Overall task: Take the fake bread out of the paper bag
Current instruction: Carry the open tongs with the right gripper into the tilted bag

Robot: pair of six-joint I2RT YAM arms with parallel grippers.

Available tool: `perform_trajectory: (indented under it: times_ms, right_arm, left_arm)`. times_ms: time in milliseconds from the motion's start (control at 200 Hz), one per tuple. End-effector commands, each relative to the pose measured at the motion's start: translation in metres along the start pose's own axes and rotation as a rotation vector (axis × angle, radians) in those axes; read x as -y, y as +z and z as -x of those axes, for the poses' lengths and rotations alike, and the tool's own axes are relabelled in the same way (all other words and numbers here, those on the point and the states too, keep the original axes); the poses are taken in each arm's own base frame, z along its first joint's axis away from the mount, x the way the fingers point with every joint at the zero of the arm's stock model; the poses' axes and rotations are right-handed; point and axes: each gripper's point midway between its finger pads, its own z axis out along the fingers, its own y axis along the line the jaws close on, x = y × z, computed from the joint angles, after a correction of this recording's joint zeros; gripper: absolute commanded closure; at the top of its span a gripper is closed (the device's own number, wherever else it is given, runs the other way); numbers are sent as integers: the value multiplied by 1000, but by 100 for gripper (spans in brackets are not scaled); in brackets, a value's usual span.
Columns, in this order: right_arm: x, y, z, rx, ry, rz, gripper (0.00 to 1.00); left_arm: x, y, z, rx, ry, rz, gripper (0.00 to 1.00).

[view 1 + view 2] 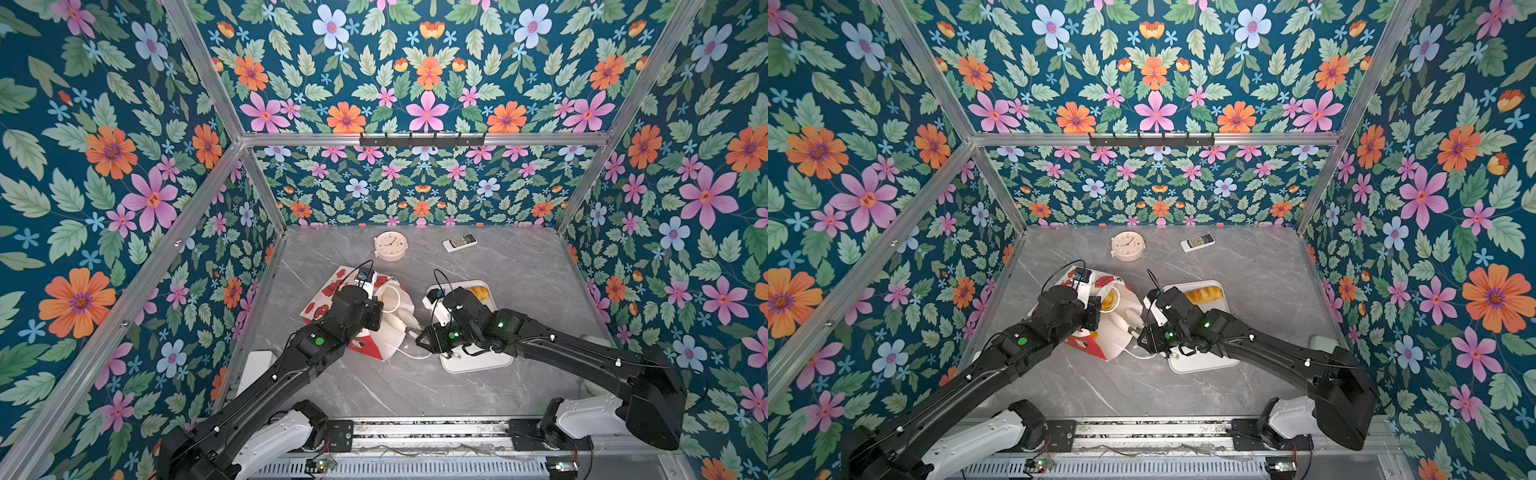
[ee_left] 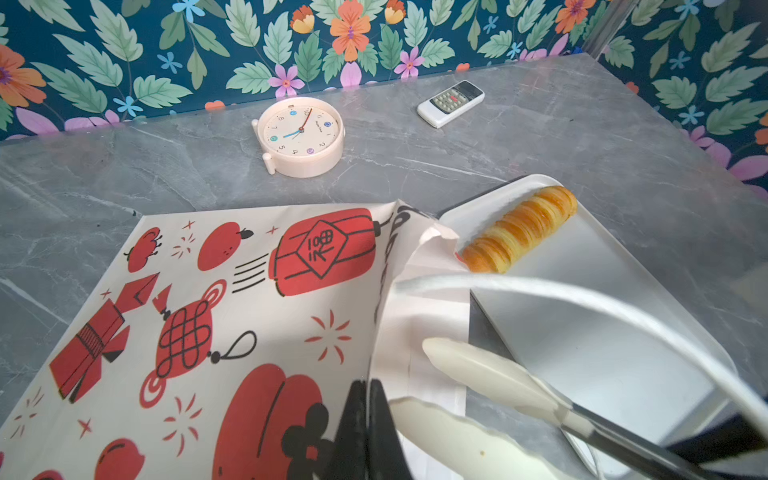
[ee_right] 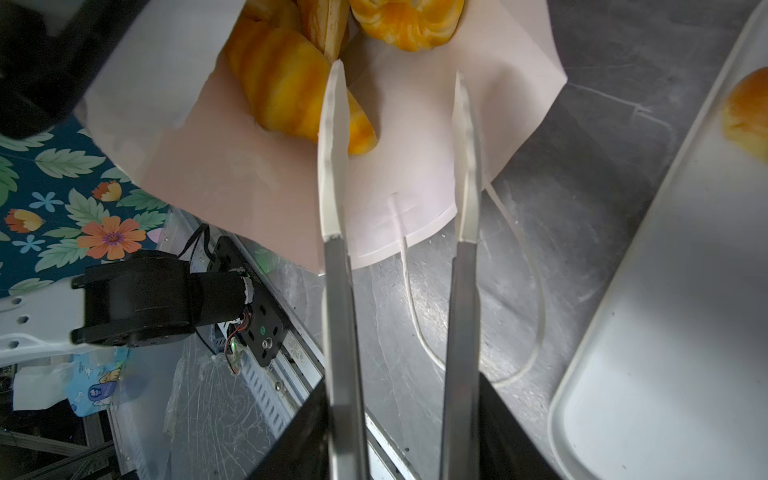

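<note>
Bread [image 3: 286,83] fills bag [image 3: 199,166]; gripper [image 3: 399,70] seemingly apart.

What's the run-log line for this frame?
left gripper: shut on paper bag | right gripper: open at bag mouth | fake bread: inside

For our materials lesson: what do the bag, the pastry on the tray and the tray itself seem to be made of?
Paper bag: matt printed paper, creased and folded at its mouth. Pastry: probably glossy moulded plastic, its ridges shiny and evenly golden. Tray: smooth white, likely plastic or melamine, with a rounded rim and soft sheen.
</note>
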Motion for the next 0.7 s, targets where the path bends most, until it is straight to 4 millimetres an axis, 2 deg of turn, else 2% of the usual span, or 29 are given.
perform_trajectory:
  times_ms: [0,250,390,525,695]
  right_arm:
    - [-9,5,15,56,3,35,49]
    - [7,30,22,68,-105,-117,49]
    - [16,43,25,78,-141,-189,49]
    - [25,48,33,113,-180,-270,49]
    - [31,50,48,169,-201,-338,50]
  left_arm:
    - [5,-1,7,29,-19,-29,100]
    - [13,13,14,1,-61,-42,100]
    - [19,12,25,18,-85,-69,99]
    - [23,9,33,28,-87,-89,98]
    - [24,9,28,10,-84,-94,98]
